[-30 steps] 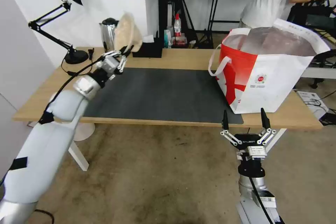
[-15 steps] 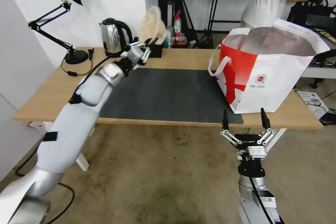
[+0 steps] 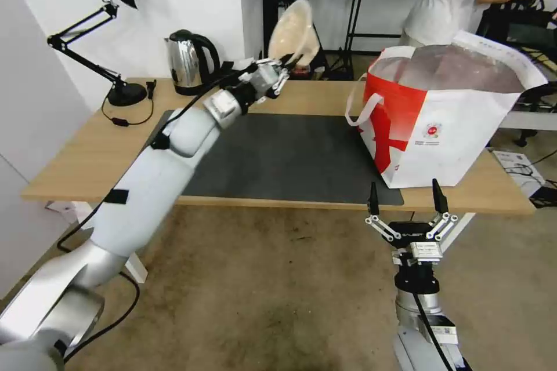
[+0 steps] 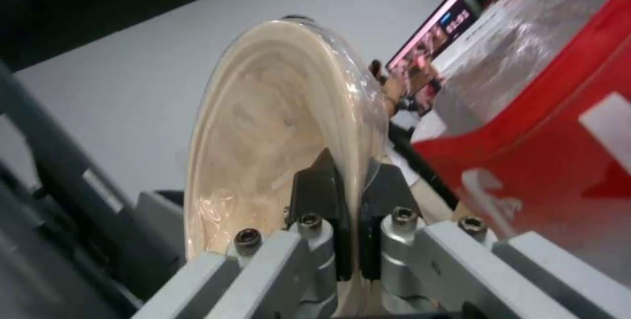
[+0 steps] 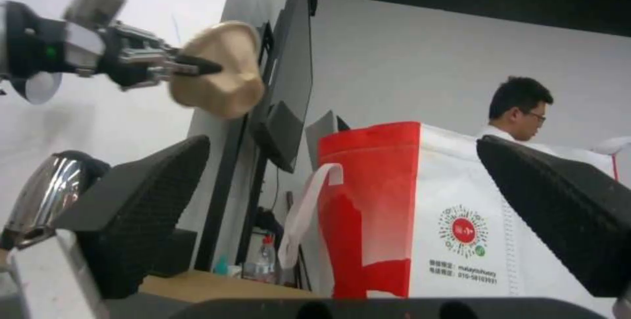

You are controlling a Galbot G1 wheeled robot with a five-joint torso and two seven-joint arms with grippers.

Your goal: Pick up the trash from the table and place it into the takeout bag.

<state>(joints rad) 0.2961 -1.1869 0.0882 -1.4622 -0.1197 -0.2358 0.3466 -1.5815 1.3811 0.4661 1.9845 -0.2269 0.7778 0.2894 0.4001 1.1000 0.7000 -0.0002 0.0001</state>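
Tan food under a clear lid: bowl [image 3: 293, 32] held high at upper centre of the head view, tipped on edge, well above the worktop [image 3: 81, 156]. Left gripper [image 3: 282, 71] at the bowl's lower rim, jaws pinching that rim; in the left wrist view, rim [image 4: 352, 195] pressed between two dark fingertips [image 4: 320, 195], bag's red panel [image 4: 545, 161] at right. Bowl clear of the bag [image 3: 447, 122], off to its left in the frame, with open air between. Bag upright at the right end of the worktop, mouth open, foil lining showing, one white strap [image 3: 357, 104] hanging on its left side, one corner on the grey mat [image 3: 278, 156]. Right gripper [image 3: 406, 200] low at lower right, below the worktop's front edge and beneath the bag, jaws spread and pointing up. From the right wrist view, two wide-apart dark fingers [image 5: 141, 205], with the bowl [image 5: 220, 75] at upper left and the bag [image 5: 421, 210] at centre. Steel kettle [image 3: 188, 62] and black lamp [image 3: 110, 40] at the worktop's far left.
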